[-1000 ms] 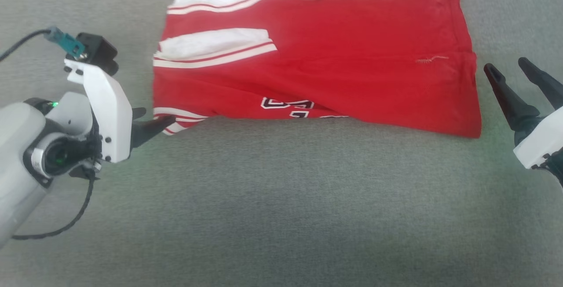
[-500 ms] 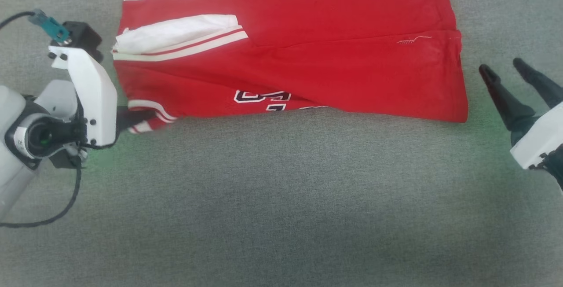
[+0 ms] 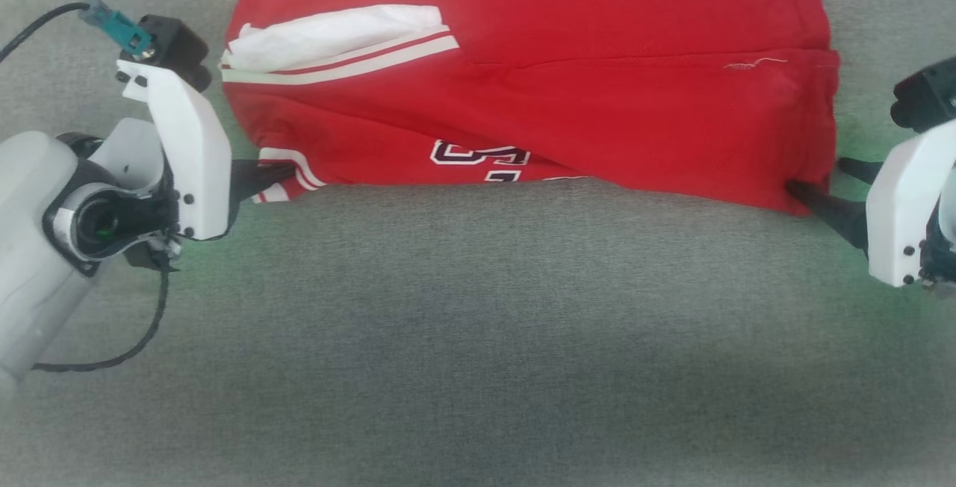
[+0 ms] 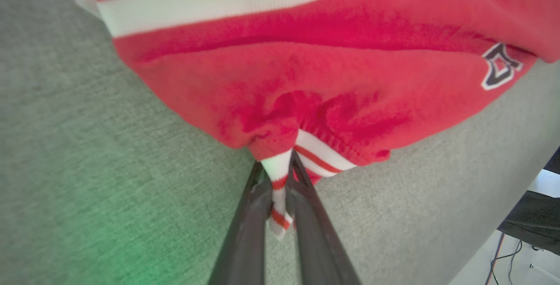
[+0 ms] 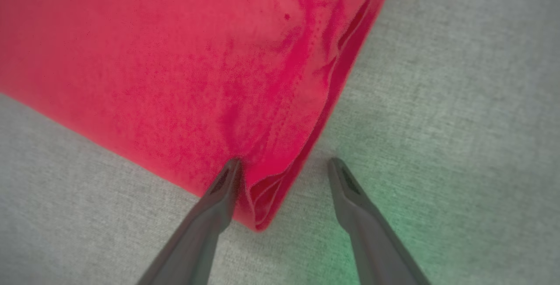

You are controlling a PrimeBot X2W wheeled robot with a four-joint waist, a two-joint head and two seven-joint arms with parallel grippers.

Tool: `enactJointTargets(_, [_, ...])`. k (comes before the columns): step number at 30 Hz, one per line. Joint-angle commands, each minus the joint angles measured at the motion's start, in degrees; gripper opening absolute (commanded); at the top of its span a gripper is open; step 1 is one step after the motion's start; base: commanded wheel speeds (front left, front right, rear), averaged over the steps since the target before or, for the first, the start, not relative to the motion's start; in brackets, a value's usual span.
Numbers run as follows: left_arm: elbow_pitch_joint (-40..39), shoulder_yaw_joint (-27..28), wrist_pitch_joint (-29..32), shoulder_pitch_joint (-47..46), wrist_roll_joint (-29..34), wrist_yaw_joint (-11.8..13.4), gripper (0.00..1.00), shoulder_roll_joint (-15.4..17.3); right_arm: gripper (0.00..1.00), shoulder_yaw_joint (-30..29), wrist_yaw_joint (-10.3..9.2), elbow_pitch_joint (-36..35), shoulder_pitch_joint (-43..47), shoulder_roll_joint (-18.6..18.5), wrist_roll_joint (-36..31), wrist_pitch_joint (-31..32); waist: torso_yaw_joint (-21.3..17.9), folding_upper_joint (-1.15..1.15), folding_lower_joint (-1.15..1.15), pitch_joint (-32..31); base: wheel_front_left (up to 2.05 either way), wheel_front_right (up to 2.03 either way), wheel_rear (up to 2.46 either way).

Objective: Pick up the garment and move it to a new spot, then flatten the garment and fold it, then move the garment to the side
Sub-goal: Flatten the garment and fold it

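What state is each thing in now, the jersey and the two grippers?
Red jersey: folded over, lying on the grey fabric surface, its number partly hidden under the fold.
Left gripper: shut on the jersey's striped trim corner.
Right gripper: open, fingers on either side of the jersey's plain red corner, one fingertip against the cloth, not yet closed.

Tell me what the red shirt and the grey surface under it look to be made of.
The shirt: probably a soft knit, cotton-like jersey, matte; it creases and puckers readily, and the striped trim shows fine ribbing. The surface: grey woven or felt-like cloth, matte, with a fine flecked grain; the fibre itself cannot be told.
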Motion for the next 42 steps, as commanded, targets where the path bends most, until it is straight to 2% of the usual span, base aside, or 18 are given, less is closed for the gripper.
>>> enactJointTargets(1, [0.4,-1.6,-0.2,1.5,1.1,-0.4,0.00,-2.4,1.00,1.8,-0.03,1.6,-0.2,0.1,-0.8,2.5,0.7,0.00,0.00,0.3,0.00,0.00,0.00])
enactJointTargets(2, [0.4,-1.8,-0.5,1.6,1.3,-0.5,0.00,-2.8,0.69,2.6,-0.03,2.0,-0.4,0.1,-0.8,4.0,1.0,0.00,0.00,0.4,0.00,0.00,0.00])
enactJointTargets(3, [0.4,-1.9,-0.6,1.7,1.3,-0.6,0.00,-3.1,0.23,3.2,-0.02,2.2,-0.6,0.1,-0.7,5.3,1.3,0.00,0.00,0.4,0.00,0.00,0.00])
enactJointTargets(4, [0.4,-1.9,-0.9,1.7,1.4,-0.9,0.00,-3.3,0.00,3.5,-0.02,2.4,-0.9,0.2,-0.4,6.1,1.6,0.00,0.00,0.4,0.00,0.00,0.00])
enactJointTargets(10, [-0.6,-1.2,-4.1,2.4,1.6,-2.7,0.00,-3.6,0.00,2.4,-0.01,0.3,1.2,-1.5,0.5,6.7,3.2,0.00,0.00,-1.4,0.00,0.00,0.00])
enactJointTargets(20, [-8.3,0.0,-9.1,9.1,-0.1,-3.7,0.00,1.3,0.00,0.8,-0.01,-4.1,7.4,-5.4,3.1,4.8,4.4,0.00,0.00,-7.3,0.00,0.00,0.00])
enactJointTargets(31, [-25.2,-0.6,-13.5,21.0,-2.7,0.2,0.00,10.5,0.00,-3.6,-0.02,-7.5,17.4,-11.6,7.2,5.0,5.6,0.00,0.00,-9.8,0.00,0.00,0.00])
enactJointTargets(36, [-28.9,-0.3,-16.4,23.8,-2.5,2.2,0.00,12.1,0.00,-6.5,-0.02,-8.5,20.2,-11.1,7.1,3.2,5.7,0.00,0.00,-9.7,0.00,0.00,0.00])
enactJointTargets(37, [-28.8,-0.1,-17.2,24.1,-2.0,2.7,0.22,12.2,0.21,-7.0,-0.02,-8.6,20.6,-10.7,6.7,2.5,5.7,0.00,0.00,-9.8,0.00,0.00,0.00])
enactJointTargets(38, [-28.4,0.4,-18.5,24.3,-1.7,3.4,0.59,12.1,0.71,-7.4,-0.02,-8.9,20.9,-10.2,6.4,1.6,5.7,0.00,0.00,-9.8,0.00,0.00,0.00])
enactJointTargets(39, [-28.1,0.9,-19.5,24.5,-2.1,4.0,0.89,11.7,1.00,-8.2,-0.02,-9.1,21.2,-9.4,6.4,0.3,5.7,0.00,0.00,-9.9,0.00,0.00,0.00])
enactJointTargets(40, [-28.0,1.2,-20.5,24.8,-2.1,4.3,0.98,11.5,1.00,-9.1,-0.02,-8.8,21.4,-8.5,6.2,-0.7,5.6,0.00,0.00,-9.9,0.00,0.00,0.00])
enactJointTargets(42, [-27.7,2.1,-22.3,25.0,-1.6,4.9,1.00,12.2,1.00,-10.1,-0.02,-9.3,21.9,-8.2,4.7,-2.5,5.4,0.00,0.00,-10.0,0.00,0.00,0.00])
